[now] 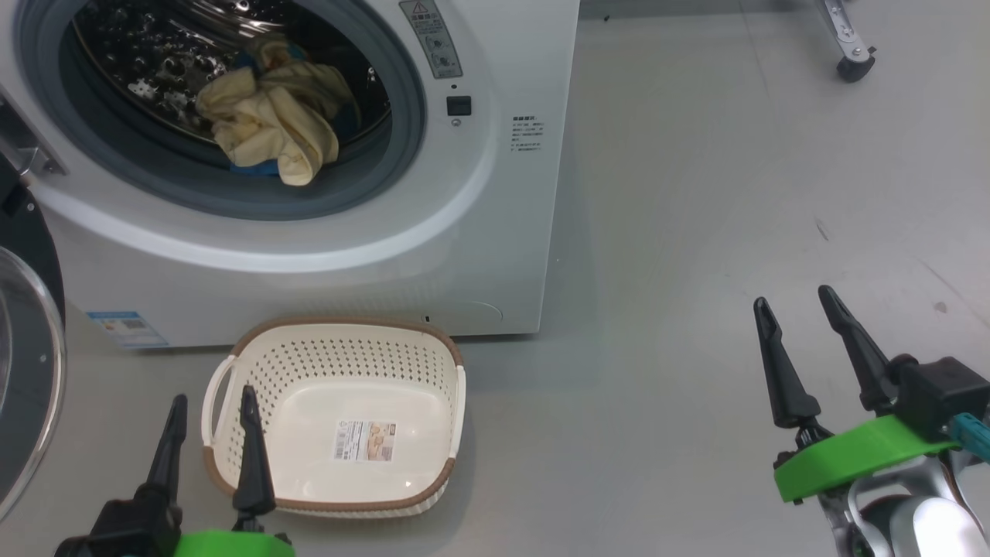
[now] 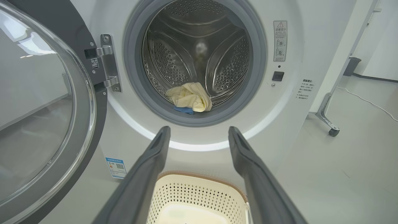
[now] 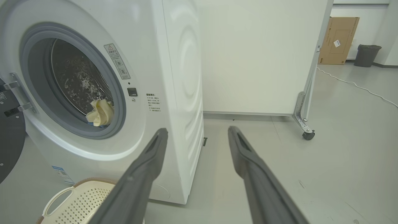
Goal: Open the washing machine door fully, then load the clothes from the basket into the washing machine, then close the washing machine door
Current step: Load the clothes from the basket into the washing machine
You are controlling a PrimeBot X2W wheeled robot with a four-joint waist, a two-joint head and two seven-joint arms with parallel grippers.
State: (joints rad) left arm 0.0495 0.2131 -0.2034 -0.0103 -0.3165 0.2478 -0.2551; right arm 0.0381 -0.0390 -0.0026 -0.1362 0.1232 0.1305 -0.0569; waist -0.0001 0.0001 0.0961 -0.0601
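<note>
The white washing machine [image 1: 495, 232] stands with its round door [image 2: 37, 109] swung wide open to the left. Pale cream-yellow clothes [image 1: 271, 124] with a bit of blue lie bunched at the drum's front lip, seen too as clothes [image 2: 189, 98] in the left wrist view. On the floor before the machine sits the cream basket [image 1: 232, 464], holding nothing but its label sticker. My left gripper [image 1: 214, 406] is open, one finger over the basket's left rim. My right gripper [image 1: 797, 302] is open over bare floor, well right of the machine.
A wheeled white partition stands right of the machine, its caster [image 3: 308, 135] on the grey floor. A cardboard box [image 3: 338, 40] and a dark bin [image 3: 367, 55] stand far back with a cable along the floor. Open floor lies to the right.
</note>
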